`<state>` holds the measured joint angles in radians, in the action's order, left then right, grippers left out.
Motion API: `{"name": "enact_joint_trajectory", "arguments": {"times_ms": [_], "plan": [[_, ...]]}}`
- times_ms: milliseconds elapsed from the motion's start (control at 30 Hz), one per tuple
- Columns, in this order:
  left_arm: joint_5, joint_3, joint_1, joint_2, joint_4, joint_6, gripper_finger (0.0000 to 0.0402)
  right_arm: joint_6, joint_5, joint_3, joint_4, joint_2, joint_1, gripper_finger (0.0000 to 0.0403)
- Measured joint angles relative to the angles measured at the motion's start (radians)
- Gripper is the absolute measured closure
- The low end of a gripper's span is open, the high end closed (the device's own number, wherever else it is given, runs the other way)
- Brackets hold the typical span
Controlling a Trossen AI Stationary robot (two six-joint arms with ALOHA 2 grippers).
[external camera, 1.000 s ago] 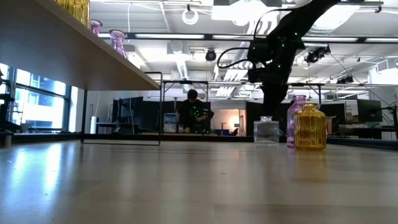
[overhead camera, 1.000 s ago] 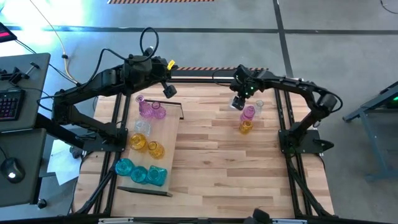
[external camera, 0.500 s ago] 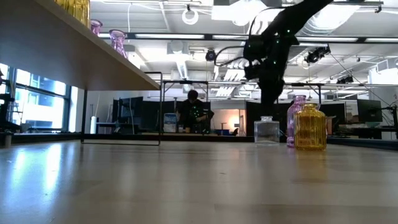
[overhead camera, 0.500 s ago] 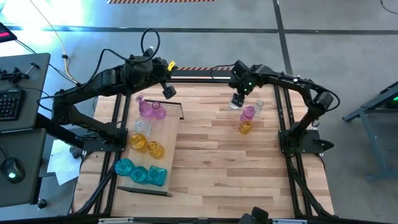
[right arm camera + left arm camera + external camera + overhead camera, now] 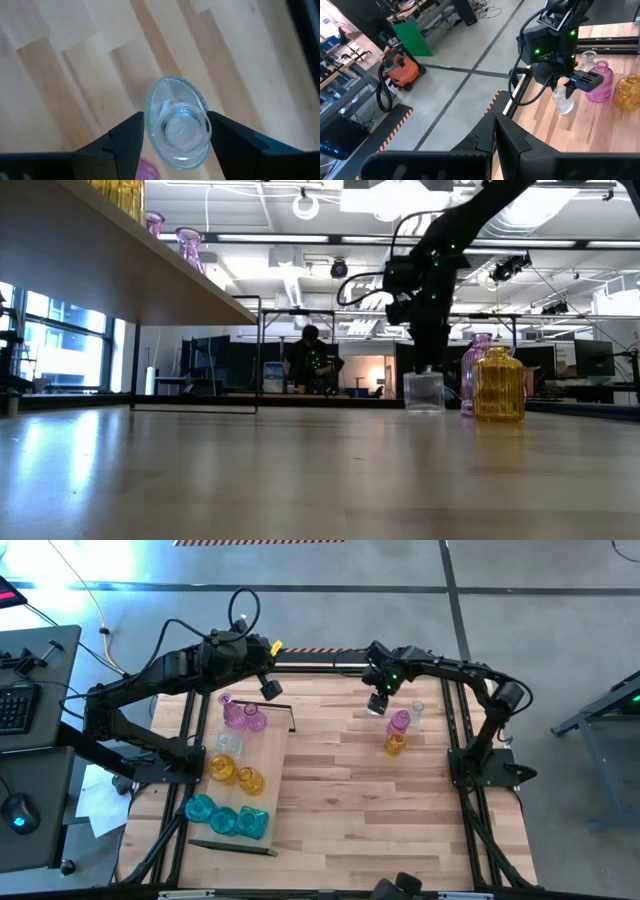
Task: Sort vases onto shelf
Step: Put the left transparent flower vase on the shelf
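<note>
Small clear ribbed glass vase [image 5: 177, 122], base cut off below, sits between right gripper [image 5: 175, 137] fingers, not yet clamped; left gripper [image 5: 271, 687] shut.

A grey concrete floor [image 5: 330, 570] with dark seam lines fills the upper part of the overhead frame. At its left edge stands a dark desk [image 5: 25, 740] carrying a keyboard [image 5: 12, 705] and a mouse [image 5: 14, 810]. Black-and-orange hazard tape [image 5: 320, 649] runs along the floor near upper centre. In the level view, windows [image 5: 40, 330] glow at the left, ceiling lights [image 5: 310, 205] and white ductwork fill the top, and a person [image 5: 312, 360] sits at centre in the far room. An orange shop vacuum [image 5: 400, 70] and a green panel [image 5: 412, 37] sit in the upper left of the left wrist view.
</note>
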<state>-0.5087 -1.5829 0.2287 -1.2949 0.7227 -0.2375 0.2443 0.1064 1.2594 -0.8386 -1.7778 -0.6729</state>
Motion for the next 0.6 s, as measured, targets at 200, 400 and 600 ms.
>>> {"name": "enact_joint_trajectory", "arguments": {"times_ms": [200, 400, 600], "plan": [[0.000, 0.000, 0.000, 0.000, 0.011, 0.000, 0.0396, 0.000, 0.010, -0.002, 0.026, -0.004, 0.001, 0.0233], [0.000, 0.000, 0.000, 0.000, 0.020, 0.001, 0.0396, -0.008, 0.018, -0.002, 0.023, -0.005, 0.003, 0.0286], [0.000, 0.000, 0.000, 0.000, 0.021, 0.021, 0.0396, -0.015, 0.011, -0.003, 0.023, -0.005, 0.019, 0.0289]]}}
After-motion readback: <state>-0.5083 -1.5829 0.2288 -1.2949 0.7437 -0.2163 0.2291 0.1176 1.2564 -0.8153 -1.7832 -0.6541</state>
